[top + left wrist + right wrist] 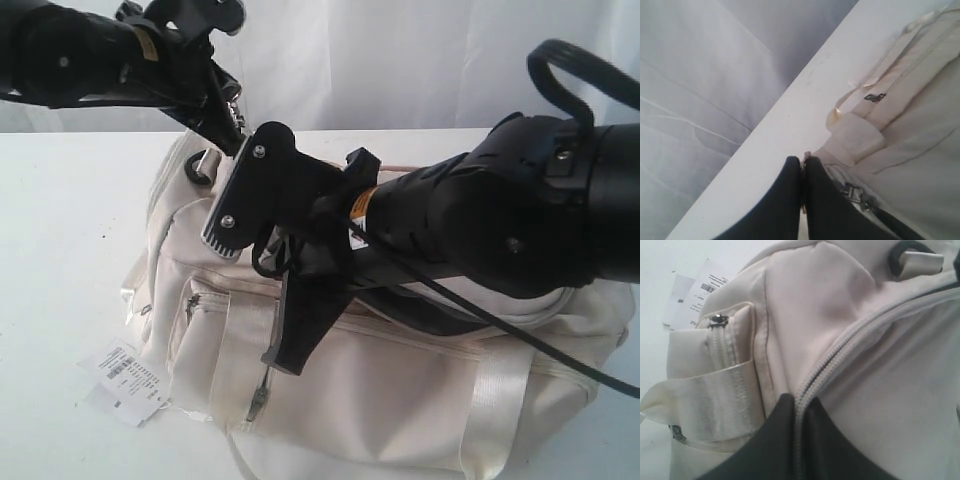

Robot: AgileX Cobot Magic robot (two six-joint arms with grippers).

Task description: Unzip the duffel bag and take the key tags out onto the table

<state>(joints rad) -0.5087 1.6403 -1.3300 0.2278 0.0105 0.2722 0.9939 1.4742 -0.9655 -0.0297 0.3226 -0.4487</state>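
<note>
Exterior view: right end effector (pixel 799 404) clamps the duffel bag (pixel 400 400) zipper (pixel 865 330), which runs off toward four o'clock; left end effector (pixel 803 161), pinched together, moves at eleven.

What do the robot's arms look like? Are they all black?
Mostly black, yes. The right arm is a fat round tube with a yellow sticker, looping black cables and a flat plate with silver screws. The left arm is black too, with a yellowish label. The left gripper and right gripper have smooth dark fingers.
</note>
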